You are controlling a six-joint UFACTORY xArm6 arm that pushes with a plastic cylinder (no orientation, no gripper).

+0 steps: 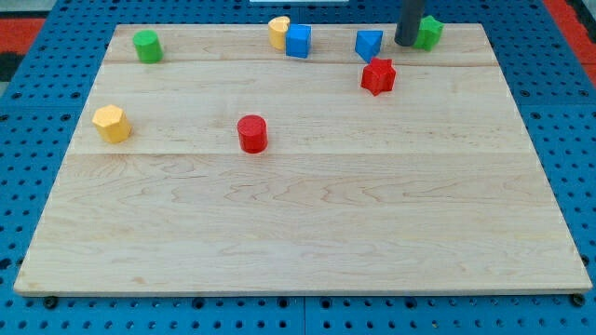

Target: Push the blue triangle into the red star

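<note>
Blue triangle (369, 43) sits just above red star (378, 76), not yet touching; the tip (406, 43), holding nothing, stands beside the triangle's right

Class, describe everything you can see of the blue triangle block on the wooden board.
The blue triangle is a small, solid-looking, glossy blue wedge lying flat near the board's top edge, right of centre. My tip stands just to its right; contact cannot be told. The red star sits just below it, slightly apart. The blue cube lies to its left.
</note>
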